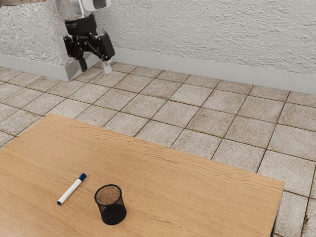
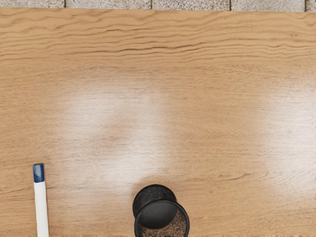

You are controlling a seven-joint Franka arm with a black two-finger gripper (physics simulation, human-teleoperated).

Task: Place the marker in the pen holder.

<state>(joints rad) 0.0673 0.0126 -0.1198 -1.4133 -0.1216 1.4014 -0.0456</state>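
The gripper (image 1: pixel 95 68) hangs in the air, pointing down, with its two fingers spread well apart and nothing between them. The marker (image 1: pixel 71 189) is well below the gripper and well apart from it, lying on its side on the table (image 1: pixel 163 168). It has a white body, a blue cap at one end and a small blue tip at the other. The holder (image 1: pixel 110 205), round, black and made of mesh, stands upright on the same table, also well below the gripper and clear of its fingers. Under the gripper's level, marker and holder are near each other but not touching, the marker on the exterior view's left of the holder. Lower than the gripper too is the tiled floor (image 1: pixel 197 126), beyond the table's edge.
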